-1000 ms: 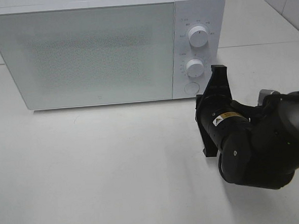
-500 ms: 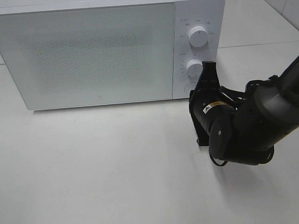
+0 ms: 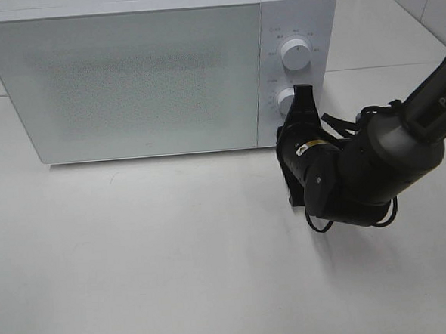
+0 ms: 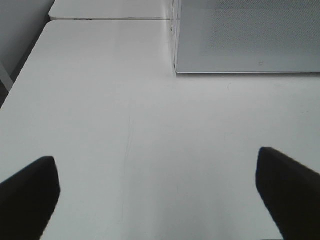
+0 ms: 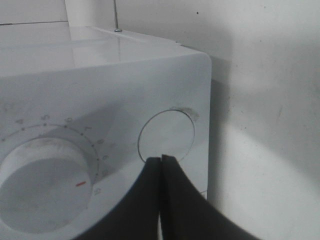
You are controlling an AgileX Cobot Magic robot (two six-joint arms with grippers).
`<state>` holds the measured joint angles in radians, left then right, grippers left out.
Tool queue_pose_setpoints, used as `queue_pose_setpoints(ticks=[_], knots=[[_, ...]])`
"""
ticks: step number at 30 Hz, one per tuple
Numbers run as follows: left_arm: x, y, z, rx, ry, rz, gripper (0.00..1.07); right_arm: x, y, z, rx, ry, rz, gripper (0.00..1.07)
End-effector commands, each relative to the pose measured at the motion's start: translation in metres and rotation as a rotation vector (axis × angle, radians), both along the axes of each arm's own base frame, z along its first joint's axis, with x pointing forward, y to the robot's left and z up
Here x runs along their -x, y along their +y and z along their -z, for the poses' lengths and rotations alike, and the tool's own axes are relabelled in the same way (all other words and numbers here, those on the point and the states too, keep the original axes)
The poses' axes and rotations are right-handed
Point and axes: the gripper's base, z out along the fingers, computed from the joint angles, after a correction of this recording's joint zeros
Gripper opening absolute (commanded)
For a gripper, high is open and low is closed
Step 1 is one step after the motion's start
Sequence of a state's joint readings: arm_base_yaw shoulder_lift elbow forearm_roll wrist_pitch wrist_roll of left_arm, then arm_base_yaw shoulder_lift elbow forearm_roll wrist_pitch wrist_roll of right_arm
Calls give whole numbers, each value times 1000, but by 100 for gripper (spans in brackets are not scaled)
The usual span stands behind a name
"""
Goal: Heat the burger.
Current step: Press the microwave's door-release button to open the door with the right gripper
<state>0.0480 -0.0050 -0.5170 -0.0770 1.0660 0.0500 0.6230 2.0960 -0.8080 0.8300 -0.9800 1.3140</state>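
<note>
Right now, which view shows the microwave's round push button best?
The right wrist view: the push button is close, with the shut right gripper at its edge. In the exterior high view the gripper hides it. The left wrist view shows only the microwave door.

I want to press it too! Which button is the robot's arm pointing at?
Find the white microwave. On its right side, an upper knob sits over a lower knob. Below that is the button: a flat, plain circle with no marks around it, unlike the knobs.
</note>
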Motion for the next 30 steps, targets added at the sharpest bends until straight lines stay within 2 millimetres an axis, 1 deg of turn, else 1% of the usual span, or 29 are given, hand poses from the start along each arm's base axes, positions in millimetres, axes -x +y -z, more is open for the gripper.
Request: queue_pose_setpoints(ticks=[1,8,13,21,29,30], knots=[[3,0,1,5,-14,-3,100,-7,-1,1,20,2,-7,0],[3,0,1,5,-14,-3,100,-10,-1,4,17,2,-1,0],[3,0,1,5,-14,-3,100,-20,-2,4,14,0,6,0],[3,0,1,5,-14,-3,100,-26,-4,2,12,-8,21,0],[3,0,1,5,-14,-3,100,-34,-1,-8,-1,-81,42,0],[3,0,1,5,-14,-3,100,-38,0,-11,-6,-114,51,0]])
